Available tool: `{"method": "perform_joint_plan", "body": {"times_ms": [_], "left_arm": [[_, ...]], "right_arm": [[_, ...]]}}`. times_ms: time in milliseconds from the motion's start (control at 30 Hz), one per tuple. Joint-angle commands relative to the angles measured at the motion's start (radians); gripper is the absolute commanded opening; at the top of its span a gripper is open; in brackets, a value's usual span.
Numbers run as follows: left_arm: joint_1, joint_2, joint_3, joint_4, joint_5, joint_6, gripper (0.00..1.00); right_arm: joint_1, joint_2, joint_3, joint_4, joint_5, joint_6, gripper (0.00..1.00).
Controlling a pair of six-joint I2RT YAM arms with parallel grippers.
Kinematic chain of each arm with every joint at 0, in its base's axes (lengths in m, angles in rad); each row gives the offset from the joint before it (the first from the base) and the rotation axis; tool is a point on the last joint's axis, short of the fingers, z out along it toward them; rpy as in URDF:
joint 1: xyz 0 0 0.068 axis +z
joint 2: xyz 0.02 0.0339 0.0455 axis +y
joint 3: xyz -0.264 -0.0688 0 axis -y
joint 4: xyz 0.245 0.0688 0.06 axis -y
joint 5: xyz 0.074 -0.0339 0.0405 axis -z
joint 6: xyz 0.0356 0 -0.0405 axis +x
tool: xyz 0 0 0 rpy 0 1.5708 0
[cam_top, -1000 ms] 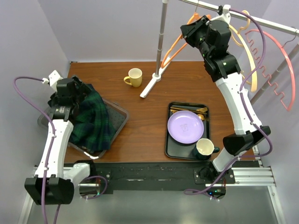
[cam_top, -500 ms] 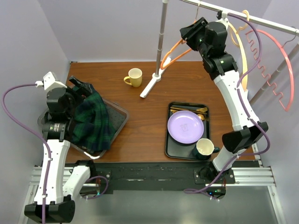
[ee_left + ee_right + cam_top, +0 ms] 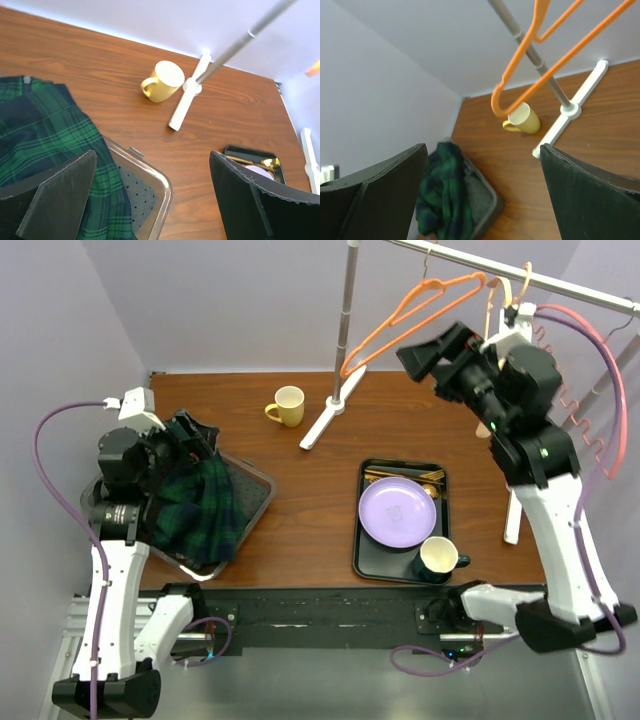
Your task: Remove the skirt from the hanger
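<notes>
The green plaid skirt (image 3: 195, 505) lies heaped in a grey tray (image 3: 258, 502) at the table's left, off the hanger. My left gripper (image 3: 192, 432) hovers open over the skirt's far end; in its wrist view the skirt (image 3: 45, 145) sits under the left finger, with nothing between the jaws (image 3: 155, 200). The orange hanger (image 3: 415, 315) hangs bare from the rail at the top. My right gripper (image 3: 432, 352) is open in the air just below and right of it. In the right wrist view the hanger (image 3: 540, 65) swings free above the open gripper (image 3: 482, 195).
A yellow mug (image 3: 288, 405) stands beside the rack's pole (image 3: 347, 310) and white foot (image 3: 328, 418). A black tray (image 3: 362, 540) holds a purple plate (image 3: 397, 512), gold cutlery and a dark mug (image 3: 437, 558). A pink hanger (image 3: 600, 370) and a cream one hang at the right.
My right gripper has opened, let go of the orange hanger and drawn back to the right and down. The hanger has swung back under the rail. The left arm lifted slightly.
</notes>
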Motion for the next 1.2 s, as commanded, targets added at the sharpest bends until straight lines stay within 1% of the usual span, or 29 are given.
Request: {"method": "perform_joint_plan", "body": {"times_ms": [0, 33, 167, 233, 333, 367, 500, 567, 633, 767, 1167], "left_arm": [[-0.002, -0.034, 0.068, 0.001, 0.088, 0.077, 1.00], [-0.002, -0.040, 0.070, 0.001, 0.094, 0.078, 1.00], [0.000, -0.080, 0.064, 0.006, 0.164, 0.106, 1.00], [-0.002, -0.094, 0.056, 0.007, 0.178, 0.115, 1.00], [-0.002, -0.131, 0.030, 0.041, 0.201, 0.104, 1.00], [-0.002, -0.154, 0.019, 0.053, 0.233, 0.094, 1.00], [-0.002, -0.194, -0.036, 0.122, 0.310, 0.062, 1.00], [-0.002, -0.197, -0.039, 0.121, 0.336, 0.048, 1.00], [-0.003, -0.197, -0.033, 0.112, 0.349, 0.045, 1.00], [-0.002, -0.198, -0.030, 0.113, 0.347, 0.039, 1.00], [-0.002, -0.211, -0.051, 0.147, 0.361, 0.011, 1.00]], "right_arm": [[-0.002, -0.115, -0.112, -0.093, -0.082, -0.124, 0.99], [-0.001, -0.157, -0.128, -0.105, -0.084, -0.130, 0.99], [-0.001, -0.237, -0.195, -0.185, -0.118, -0.130, 0.99], [-0.001, -0.258, -0.208, -0.220, -0.130, -0.135, 0.99], [-0.001, -0.304, -0.223, -0.280, -0.080, -0.150, 0.99], [-0.001, -0.333, -0.238, -0.286, -0.073, -0.156, 0.99], [0.002, -0.372, -0.269, -0.286, -0.104, -0.217, 0.99], [0.004, -0.386, -0.286, -0.273, -0.130, -0.216, 0.99], [0.004, -0.404, -0.291, -0.268, -0.116, -0.216, 0.99], [0.005, -0.412, -0.311, -0.265, -0.081, -0.210, 0.99], [0.005, -0.419, -0.329, -0.231, -0.141, -0.221, 0.99]]}}
